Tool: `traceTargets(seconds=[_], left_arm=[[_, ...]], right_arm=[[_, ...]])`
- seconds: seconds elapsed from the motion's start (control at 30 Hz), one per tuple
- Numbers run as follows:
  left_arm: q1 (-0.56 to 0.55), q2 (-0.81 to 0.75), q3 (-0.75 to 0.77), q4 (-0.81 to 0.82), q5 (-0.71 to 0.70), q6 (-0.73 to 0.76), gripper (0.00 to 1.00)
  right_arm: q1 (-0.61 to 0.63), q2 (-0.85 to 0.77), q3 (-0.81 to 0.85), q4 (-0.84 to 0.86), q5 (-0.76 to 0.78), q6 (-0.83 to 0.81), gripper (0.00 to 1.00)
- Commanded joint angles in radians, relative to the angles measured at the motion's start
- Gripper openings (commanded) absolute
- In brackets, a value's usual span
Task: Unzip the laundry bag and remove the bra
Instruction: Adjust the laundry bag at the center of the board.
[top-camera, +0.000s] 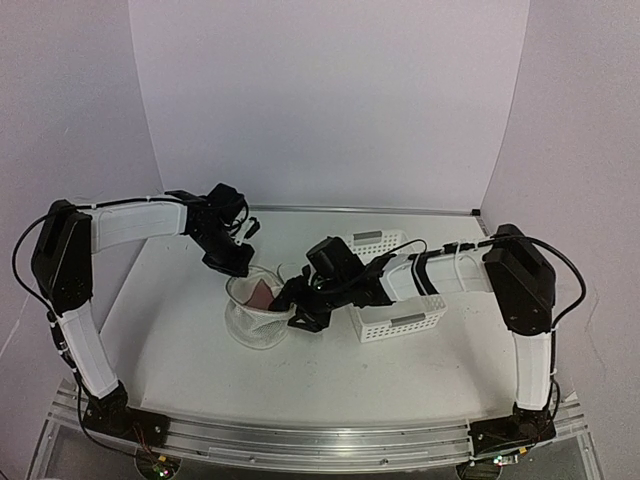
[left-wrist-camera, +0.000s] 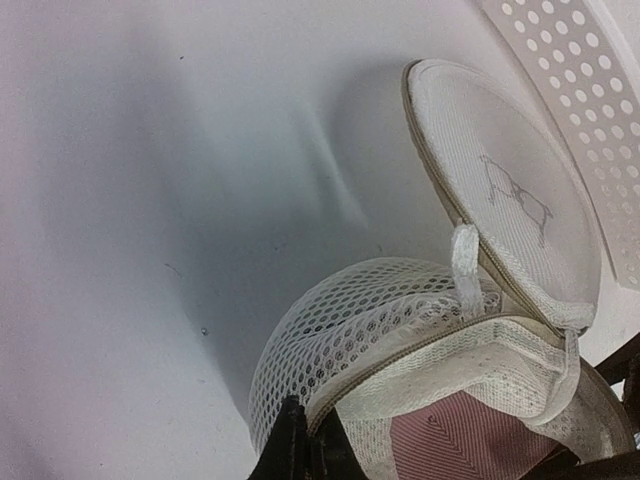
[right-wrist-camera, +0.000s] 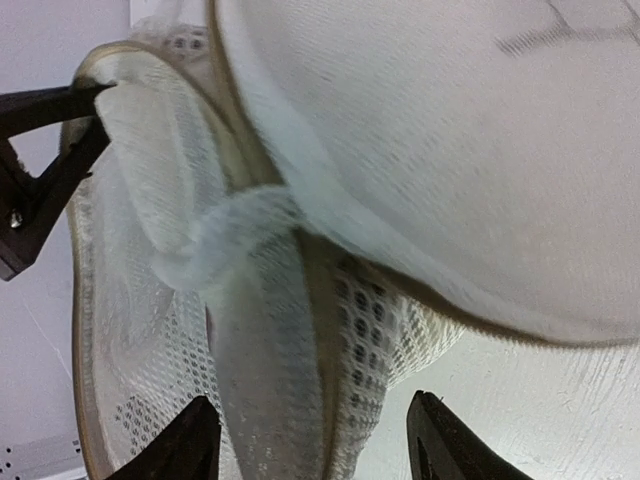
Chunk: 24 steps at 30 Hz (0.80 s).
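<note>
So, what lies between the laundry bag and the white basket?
In the top view, the right gripper lies there, at the open rim of the laundry bag; its arm crosses over the basket.

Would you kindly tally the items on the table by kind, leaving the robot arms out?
laundry bag: 1
bra, pinkish part showing inside the bag: 1
white lattice basket: 1
Total: 3

Soft, even light is being supplied from overhead. Only faint shadows are being cast on the table (top-camera: 400, 370). In the right wrist view, the laundry bag (right-wrist-camera: 450, 150) is being rendered slightly blurred at close range.
</note>
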Motion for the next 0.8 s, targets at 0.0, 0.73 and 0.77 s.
traceTargets(seconds=[0.0,0.73,0.77], left_arm=[[0.025,-0.092,-0.048,0.05,-0.04,-0.076,0.0],[0.039,-0.381,-0.465,0.607,0.259,-0.339,0.0],[0.039,-0.39,-0.488,0.647,0.274,-0.359,0.0]], right_arm=[[0.006,0.019,0.065,0.031,-0.007,-0.014,0.54],[-0.2,0.111,0.276,-0.239,0.12,-0.755,0.0],[-0.203,0.113,0.289,-0.255,0.122,-0.81,0.04]])
